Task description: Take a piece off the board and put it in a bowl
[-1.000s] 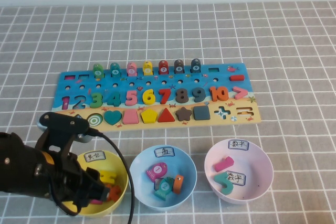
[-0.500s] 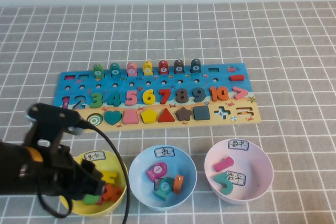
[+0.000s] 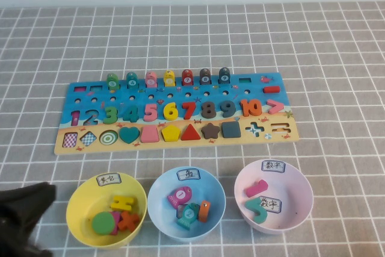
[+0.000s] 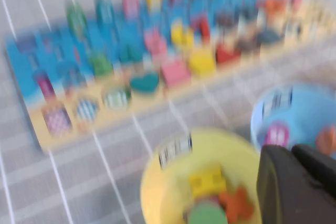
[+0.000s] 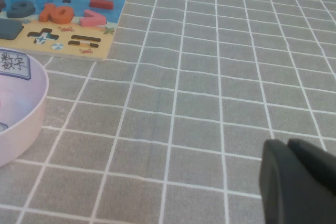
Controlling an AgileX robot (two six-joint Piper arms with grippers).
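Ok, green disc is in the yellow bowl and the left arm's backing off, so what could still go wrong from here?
Left gripper, shut, sits near the yellow bowl; a swing could tip it and spill the green disc. The three bowls stand close together, so a later drop aimed at the yellow bowl might land in the blue bowl. Right gripper is parked over bare cloth, little risk.

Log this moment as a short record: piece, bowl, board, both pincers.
piece: green disc lying in the yellow bowl, beside an orange piece
board: round slot in the shape row empty
left pincer: shut, holding nothing, above the yellow bowl's edge
right pincer: shut, over bare tablecloth, away from the board
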